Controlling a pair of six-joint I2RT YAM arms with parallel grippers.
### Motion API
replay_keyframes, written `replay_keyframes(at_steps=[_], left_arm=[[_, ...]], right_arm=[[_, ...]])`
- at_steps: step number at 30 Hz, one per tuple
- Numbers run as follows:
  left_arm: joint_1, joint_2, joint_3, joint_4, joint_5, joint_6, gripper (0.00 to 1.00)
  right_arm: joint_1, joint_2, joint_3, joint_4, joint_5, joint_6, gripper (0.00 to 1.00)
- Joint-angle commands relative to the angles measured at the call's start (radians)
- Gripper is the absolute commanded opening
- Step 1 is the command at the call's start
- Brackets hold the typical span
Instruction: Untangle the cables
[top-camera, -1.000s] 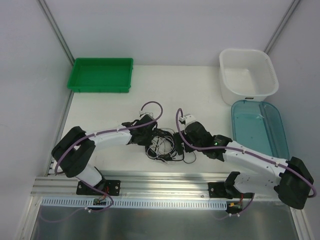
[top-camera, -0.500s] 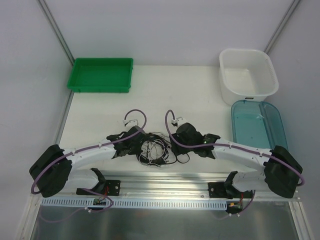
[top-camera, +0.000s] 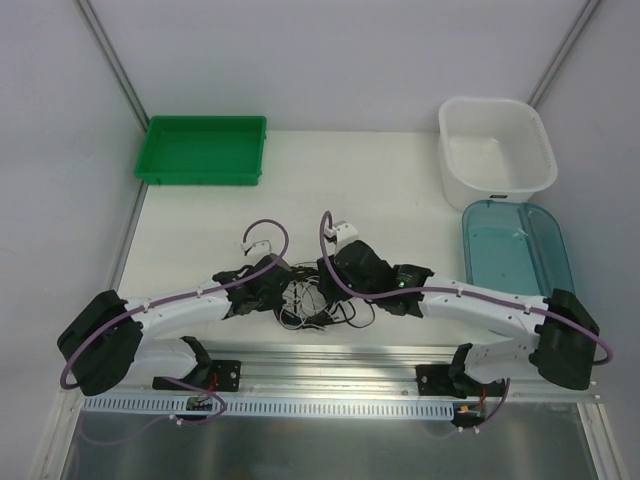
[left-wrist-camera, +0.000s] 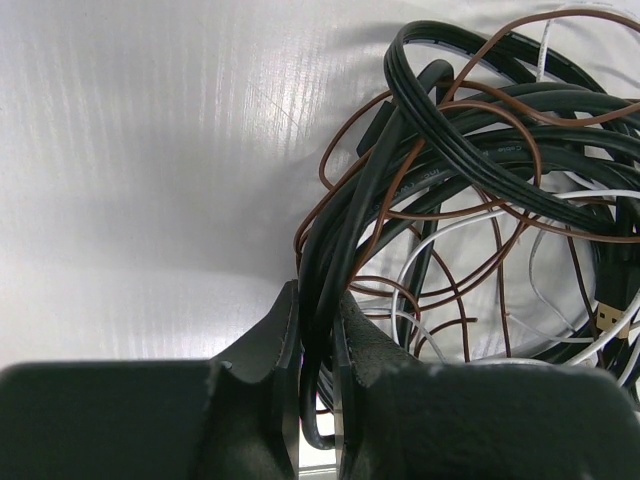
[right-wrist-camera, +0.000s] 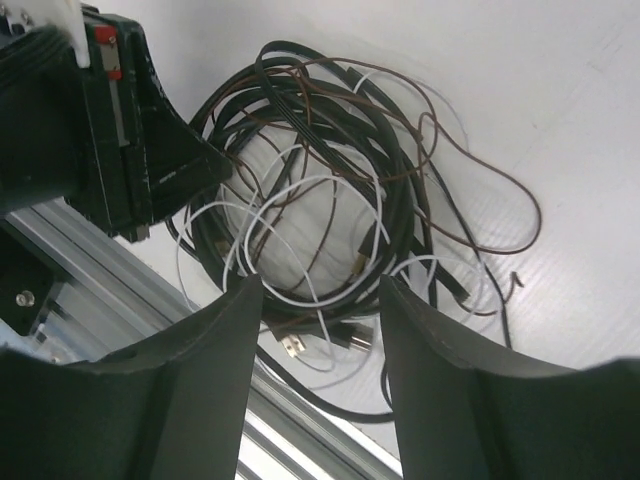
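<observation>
White desk (top-camera: 200, 225), cables (top-camera: 318, 300) knotted at lower centre.
We pin 1 black cord (left-wrist-camera: 322, 235) in our clenched left claw (left-wrist-camera: 318, 300), likely as anchor; right claw (right-wrist-camera: 322, 290) hangs released above the tangle.

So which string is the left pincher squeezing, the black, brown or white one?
The thick black cable: it runs straight down into the left gripper, which is pinched shut on it. The thin brown cord and white cord lie loose.

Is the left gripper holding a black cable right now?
Yes, the left gripper pinches a black cable between its fingers.
</observation>
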Motion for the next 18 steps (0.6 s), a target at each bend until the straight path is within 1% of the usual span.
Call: replay_keyframes(at_steps=[1,2,5,7,12,18], left_arm=[[-0.022,-0.016,-0.002,0.022,-0.030,-0.069,0.00],[-0.029,-0.016,-0.002,0.022,-0.036,-0.077,0.00],[-0.039,-0.013,0.000,0.023,-0.044,-0.095,0.00],[-0.046,-0.013,0.001,0.022,-0.053,-0.103,0.00],[-0.059,-0.019,0.000,0.022,-0.065,-0.115,0.00],[-0.069,-0.026,-0.005,0.022,-0.079,-0.127,0.00]], right_arm=[[0.005,0.056,0.020,0.105,0.012,0.126,0.54],[0.004,0.068,0.016,0.155,0.009,0.188,0.53],[0.016,0.116,0.009,0.218,0.030,0.252,0.52],[0.021,0.154,0.019,0.228,0.047,0.298,0.52],[0.021,0.228,0.037,0.254,0.050,0.364,0.51],[0.021,0.303,0.045,0.272,0.055,0.388,0.45]])
